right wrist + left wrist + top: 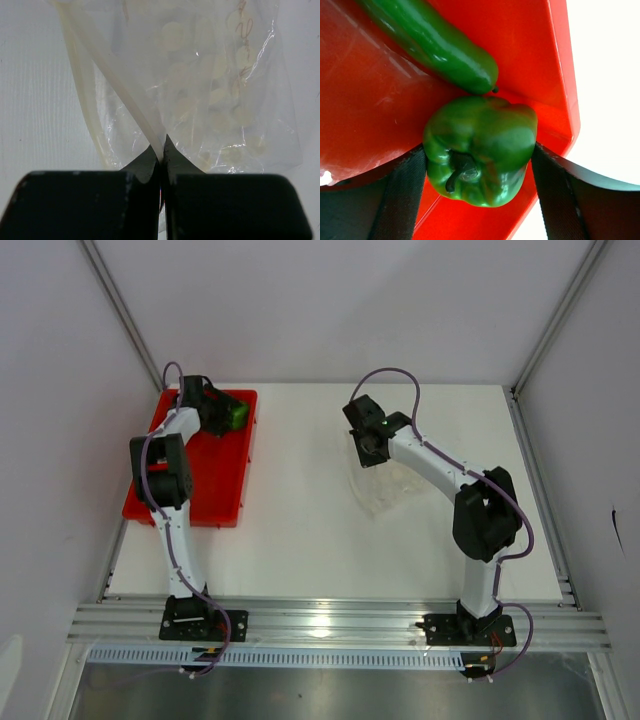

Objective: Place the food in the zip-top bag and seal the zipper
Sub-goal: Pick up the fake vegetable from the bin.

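My left gripper [226, 416] is over the far right corner of the red tray [215, 485]. It is closing on a green bell pepper [238, 415], with one finger on each side. In the left wrist view the gripper [480, 150] closes on the stemmed pepper [487, 125] in the tray corner [555, 75], next to a long green pepper [440, 45]. My right gripper [368, 448] is shut on the mouth edge of the clear zip-top bag [388, 488]. In the right wrist view the gripper [162, 149] pinches the zipper strip [125, 85], and the bag [215, 100] hangs open beyond it. The balls are in view inside it.
The red tray sits at the table's left side, close to the left wall [60, 390]. The bag lies on the white table [300, 530] right of centre. A metal rail [330, 620] runs along the near edge by the arm bases.
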